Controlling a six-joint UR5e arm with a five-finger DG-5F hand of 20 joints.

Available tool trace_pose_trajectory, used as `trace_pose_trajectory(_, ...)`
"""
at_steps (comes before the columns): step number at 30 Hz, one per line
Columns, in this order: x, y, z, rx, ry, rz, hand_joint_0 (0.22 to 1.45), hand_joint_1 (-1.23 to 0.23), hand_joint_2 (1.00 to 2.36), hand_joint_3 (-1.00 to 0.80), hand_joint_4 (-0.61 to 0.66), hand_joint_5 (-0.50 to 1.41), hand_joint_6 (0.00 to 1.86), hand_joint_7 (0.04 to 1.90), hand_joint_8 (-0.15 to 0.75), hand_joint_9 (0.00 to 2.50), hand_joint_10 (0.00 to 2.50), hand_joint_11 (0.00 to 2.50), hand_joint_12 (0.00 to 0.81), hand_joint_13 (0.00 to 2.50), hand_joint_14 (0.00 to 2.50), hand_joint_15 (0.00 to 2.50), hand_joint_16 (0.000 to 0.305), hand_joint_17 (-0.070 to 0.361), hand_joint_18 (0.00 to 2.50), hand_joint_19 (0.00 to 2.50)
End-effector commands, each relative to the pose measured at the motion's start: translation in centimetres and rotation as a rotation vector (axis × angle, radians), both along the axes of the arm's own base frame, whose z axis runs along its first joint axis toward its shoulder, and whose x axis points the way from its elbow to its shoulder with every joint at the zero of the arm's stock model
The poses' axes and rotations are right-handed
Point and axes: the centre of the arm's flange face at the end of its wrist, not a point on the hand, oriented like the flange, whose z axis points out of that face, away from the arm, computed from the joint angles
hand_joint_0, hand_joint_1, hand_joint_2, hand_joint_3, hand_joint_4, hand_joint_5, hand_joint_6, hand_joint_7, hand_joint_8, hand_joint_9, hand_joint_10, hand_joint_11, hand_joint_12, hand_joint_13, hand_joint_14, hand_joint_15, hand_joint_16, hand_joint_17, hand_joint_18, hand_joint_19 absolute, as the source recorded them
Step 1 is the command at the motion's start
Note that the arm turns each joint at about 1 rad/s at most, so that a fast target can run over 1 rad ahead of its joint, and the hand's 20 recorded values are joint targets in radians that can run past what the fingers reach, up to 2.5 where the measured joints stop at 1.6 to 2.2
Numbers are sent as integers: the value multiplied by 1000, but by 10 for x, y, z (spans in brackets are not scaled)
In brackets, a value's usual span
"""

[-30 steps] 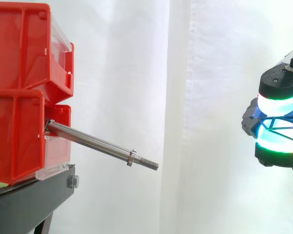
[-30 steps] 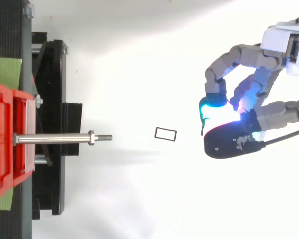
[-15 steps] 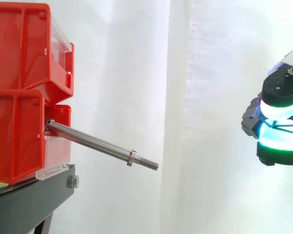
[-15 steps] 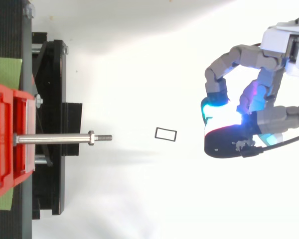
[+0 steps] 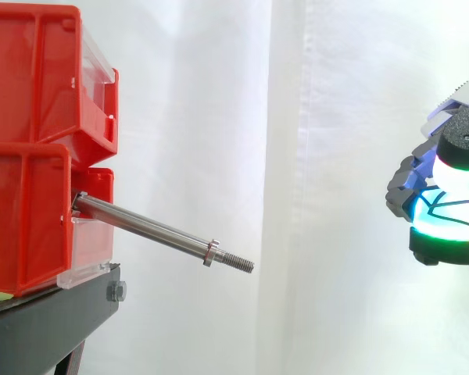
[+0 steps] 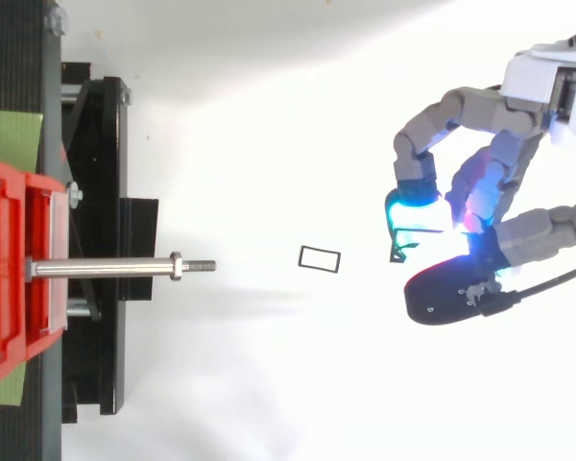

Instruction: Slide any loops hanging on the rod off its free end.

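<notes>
The steel rod (image 5: 152,229) sticks out of the lower red bin (image 5: 23,226) and slopes down to the right, bare along its length, with a nut (image 5: 211,252) before its threaded free end. Far to the right of that end is my hand (image 6: 504,158), its fingers curled. A thin black wire loop (image 6: 398,252) sits at the glowing fingertips (image 5: 445,223), and the thumb pad (image 6: 456,293) stands a little apart from the finger pads. A second small black rectangular loop (image 6: 319,258) lies flat on the white floor between the rod tip and the hand.
Two red bins are stacked on a black stand (image 6: 101,192) at the left. A white curtain hangs behind. Open white floor lies between the rod's tip (image 6: 206,264) and the hand.
The thumb pad has drawn away from the finger pads, widening the gap, so the thin loop now shows at the cyan fingertip. The rod and the loop on the floor have not moved.
</notes>
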Motion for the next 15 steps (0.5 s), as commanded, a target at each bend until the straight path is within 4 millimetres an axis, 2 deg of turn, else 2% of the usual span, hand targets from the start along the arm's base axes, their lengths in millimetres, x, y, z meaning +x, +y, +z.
trace_pose_trajectory(1, 0, -1, 0, -1, 2, -2, 594, -699, 1008, -401, 69, -108, 901, 1026, 272, 1290, 31, 1039, 349, 913, 21, 548, 47, 106, 913, 553)
trace_pose_trajectory(8, 0, 0, 0, -1, 2, 0, 571, -573, 1004, -445, 76, -103, 894, 1026, 277, 1300, 30, 1017, 350, 915, 21, 547, 48, 108, 916, 561)
trace_pose_trajectory(12, 0, 0, 0, -1, 2, 0, 565, -565, 1005, -444, 75, -102, 891, 1030, 277, 1301, 28, 1025, 350, 919, 20, 551, 48, 109, 917, 565)
trace_pose_trajectory(15, 0, 0, 0, -1, 2, 0, 589, -565, 1011, -372, 65, -98, 888, 1054, 271, 1301, 32, 1021, 352, 919, 20, 548, 48, 107, 913, 572)
